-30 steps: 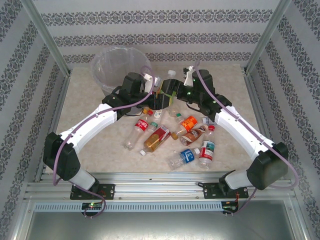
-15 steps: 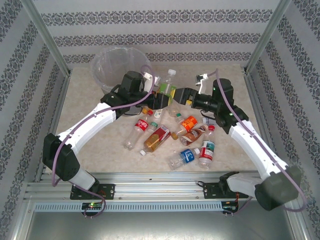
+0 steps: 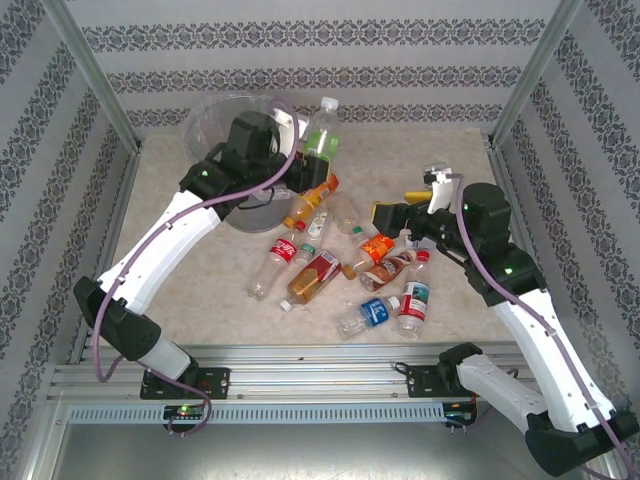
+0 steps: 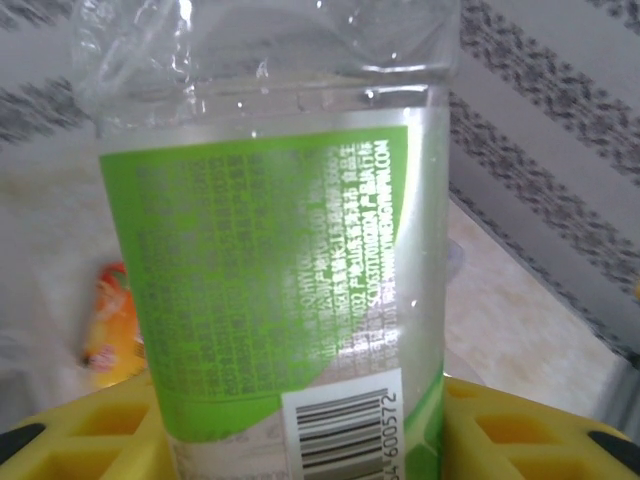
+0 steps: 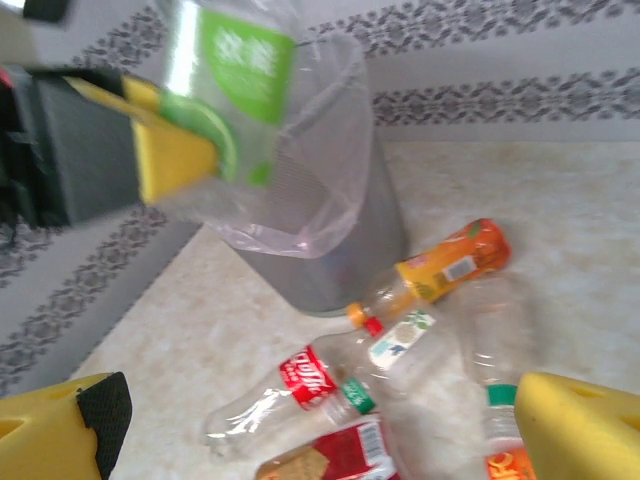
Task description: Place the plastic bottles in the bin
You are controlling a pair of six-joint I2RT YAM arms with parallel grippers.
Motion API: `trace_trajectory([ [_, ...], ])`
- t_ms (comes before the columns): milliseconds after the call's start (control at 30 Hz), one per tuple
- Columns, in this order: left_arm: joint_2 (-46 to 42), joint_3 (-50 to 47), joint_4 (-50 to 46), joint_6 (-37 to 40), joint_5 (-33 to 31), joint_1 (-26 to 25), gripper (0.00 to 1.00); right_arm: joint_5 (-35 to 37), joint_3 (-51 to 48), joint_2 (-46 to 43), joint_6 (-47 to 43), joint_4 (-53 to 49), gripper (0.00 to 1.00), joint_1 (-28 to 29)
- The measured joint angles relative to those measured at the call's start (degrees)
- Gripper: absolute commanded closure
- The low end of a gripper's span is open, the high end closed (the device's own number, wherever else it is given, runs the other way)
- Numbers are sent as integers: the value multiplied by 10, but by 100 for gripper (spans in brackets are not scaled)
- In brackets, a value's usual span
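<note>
Bearing scattered bottles (image 3: pixel 412 305): beige marbled table (image 3: pixel 230 290); striped patterned walls (image 3: pixel 320 40).

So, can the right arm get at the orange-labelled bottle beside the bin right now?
Probably yes: the right gripper, jaws open, faces the orange-labelled bottle, which lies uncovered beside the bin.

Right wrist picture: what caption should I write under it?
Left gripper holds a green-label bottle near the bin, other bottles lying below.

Pale counter (image 3: pixel 190 285); plastic bottles (image 3: pixel 318 272) lie heaped near the right pincer (image 3: pixel 383 214); bin (image 3: pixel 205 130) stands beside the left pincer (image 3: pixel 312 165).
</note>
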Motion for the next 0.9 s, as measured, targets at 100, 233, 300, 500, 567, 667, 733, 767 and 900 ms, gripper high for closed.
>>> trace_trajectory([
  [100,36,100,-50,20,-62,1,49,23,0,-12,-17,-13,2,0],
  [233,103,226,-126,43,-132,11,48,43,0,-13,-28,-25,2,1],
  [300,141,284,-172,52,-154,23,49,50,-2,-12,-31,-28,2,4],
  [500,258,437,-297,73,-174,83,48,66,-6,0,-34,-36,2,4],
  [567,281,454,-329,78,-176,101,47,75,-6,10,-37,-42,2,4],
  [667,299,455,-363,79,-178,124,47,80,-6,28,-42,-49,2,4],
  [733,306,455,-379,79,-176,137,46,80,-6,35,-42,-52,2,4],
  [767,308,455,-384,79,-173,143,45,80,-6,36,-42,-52,2,4],
  [900,316,451,-400,80,-160,158,41,80,-6,37,-42,-53,2,4],
])
